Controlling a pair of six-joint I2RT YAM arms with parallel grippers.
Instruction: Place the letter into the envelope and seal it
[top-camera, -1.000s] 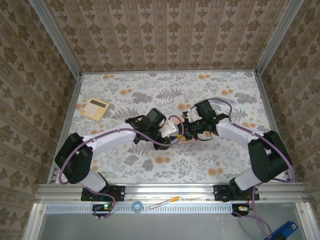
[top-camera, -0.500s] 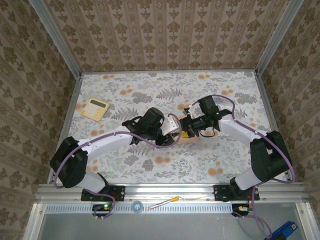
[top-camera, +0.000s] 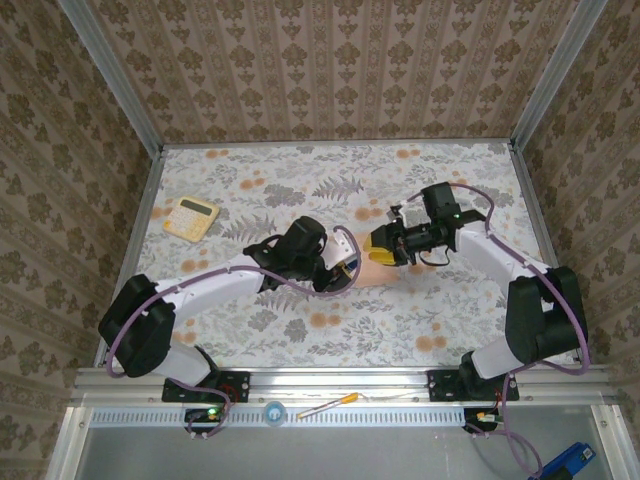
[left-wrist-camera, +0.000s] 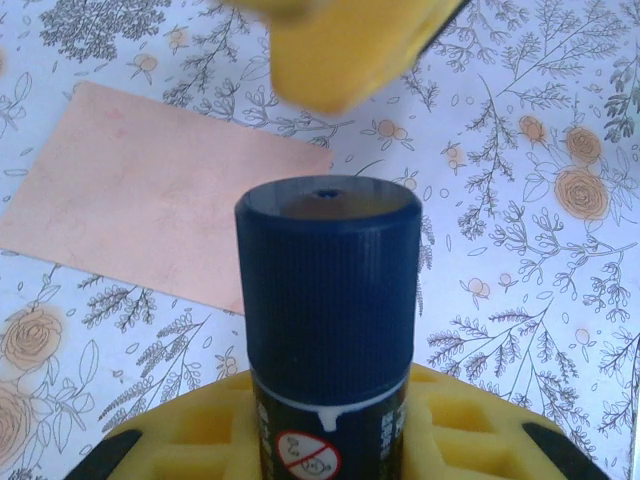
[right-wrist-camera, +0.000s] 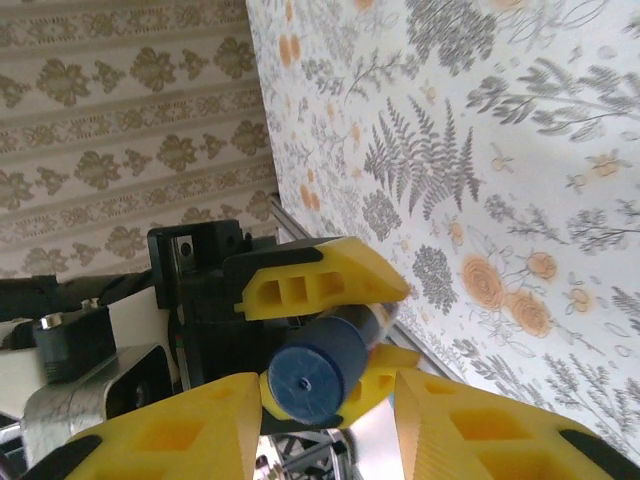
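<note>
Top external view: the left arm reached from its base at the near left edge out to the table's middle, forearm slanting up and to the right, with the left gripper (top-camera: 345, 264) low over the floral-print tablecloth (top-camera: 300, 170). The right arm bent in from the near right corner, wrist turned leftward, so that the right gripper (top-camera: 383, 246) faced the left one, close to it but apart. Left claw: its yellow fingers were closed on the body of a dark cylindrical glue stick with a ribbed navy-blue cap (left-wrist-camera: 330, 290); the cap was on, and the capped end stuck out past the fingertips toward the right gripper. Right claw: its yellow fingers stood parted and held nothing, and in the right wrist view the cap's round end showed between them without touching either. A plain salmon-pink rectangular paper sheet (left-wrist-camera: 150, 190) lay flat on the cloth just below and beyond the two grippers, partly hidden by them from above. In the left wrist view its long axis ran from upper left down to the right. A pale yellow calculator (top-camera: 190, 217) sat well apart near the table's left edge.
</note>
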